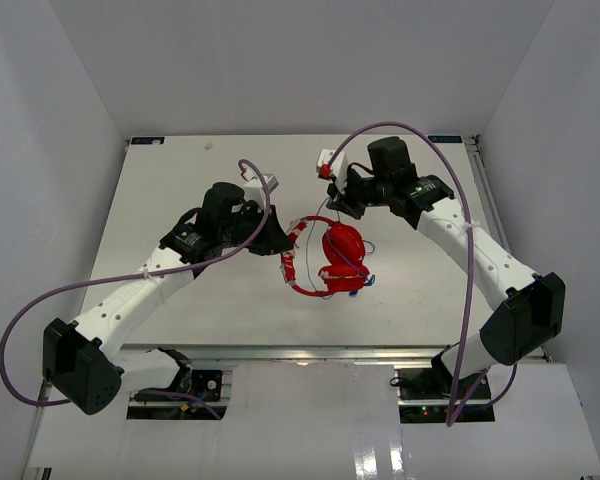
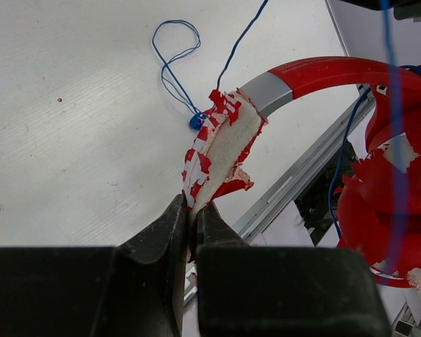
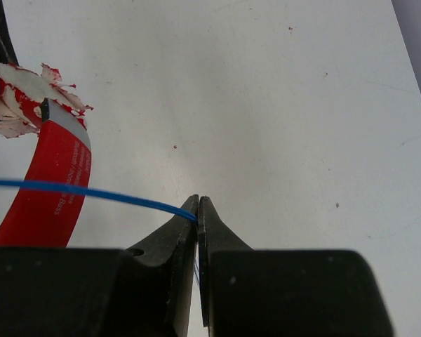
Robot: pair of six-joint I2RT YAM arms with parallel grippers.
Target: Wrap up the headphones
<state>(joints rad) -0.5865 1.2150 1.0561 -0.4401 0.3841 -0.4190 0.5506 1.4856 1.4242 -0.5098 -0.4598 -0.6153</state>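
Observation:
The red headphones are in the middle of the white table, cups stacked together and the thin headband arching to their left. My left gripper is shut on the torn red-and-white padding of the headband; the cups hang at the right of the left wrist view. The thin blue cable loops on the table, with a blue tip beside the padding. My right gripper, which is above the cups, is shut on the blue cable, which runs slack leftwards across the headband.
Thick purple robot cables arc over both arms. A metal rail marks the table's near edge, with the arm bases below it. White walls close in the table on the left, back and right.

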